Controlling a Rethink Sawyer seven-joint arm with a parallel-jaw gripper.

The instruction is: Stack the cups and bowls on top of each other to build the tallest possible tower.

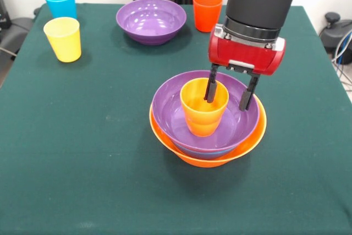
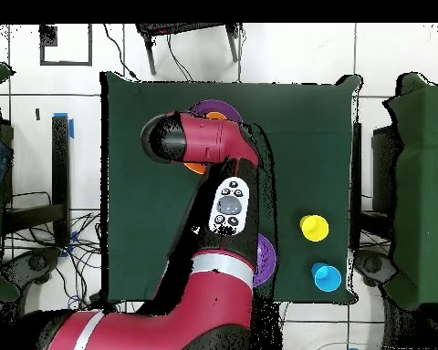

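Observation:
The tower stands mid-table: a large orange bowl (image 1: 250, 141) as base, a thin blue rim (image 1: 215, 152) showing above it, and a wide purple bowl (image 1: 168, 105) nested on top. An orange cup (image 1: 201, 115) sits upright in the purple bowl. My gripper (image 1: 229, 98) hangs over it, open, with one finger (image 1: 210, 87) inside the cup and the other outside the cup's right wall. In the overhead view the arm (image 2: 224, 205) covers most of the tower; only a purple edge (image 2: 219, 111) and an orange sliver (image 2: 195, 168) show.
At the far side stand a second purple bowl (image 1: 151, 20) (image 2: 266, 260) and a red-orange cup (image 1: 207, 10). A light blue cup (image 1: 60, 2) (image 2: 326, 276) and a yellow cup (image 1: 63, 38) (image 2: 314, 227) stand at the far left corner.

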